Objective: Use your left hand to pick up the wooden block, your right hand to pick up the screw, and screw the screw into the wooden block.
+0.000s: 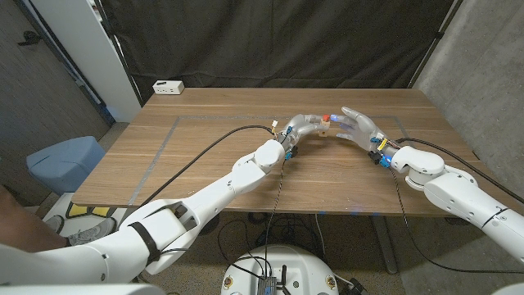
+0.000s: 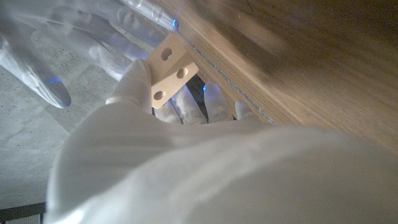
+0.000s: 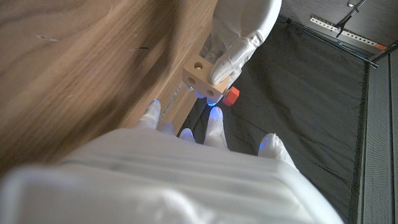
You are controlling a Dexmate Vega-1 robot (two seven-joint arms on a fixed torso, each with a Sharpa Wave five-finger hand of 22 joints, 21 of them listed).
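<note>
My left hand [image 1: 304, 126] holds a small pale wooden block [image 1: 325, 125] above the table's middle. In the left wrist view the block [image 2: 169, 74] shows three holes and sits between my left hand's [image 2: 186, 162] thumb and fingers. A red screw [image 1: 331, 117] sticks out of the block; in the right wrist view the screw [image 3: 231, 96] stands at the block's [image 3: 200, 76] side. My right hand [image 1: 358, 128] faces the block with fingers spread. One of its fingertips [image 3: 214, 117] reaches up beside the screw. It does not pinch the screw.
The wooden table [image 1: 205, 164] carries a faint taped rectangle outline. A white power strip [image 1: 169, 87] lies at its far left corner. Black curtains hang behind. Cables run along both arms, and a blue seat [image 1: 65, 160] stands off the table's left side.
</note>
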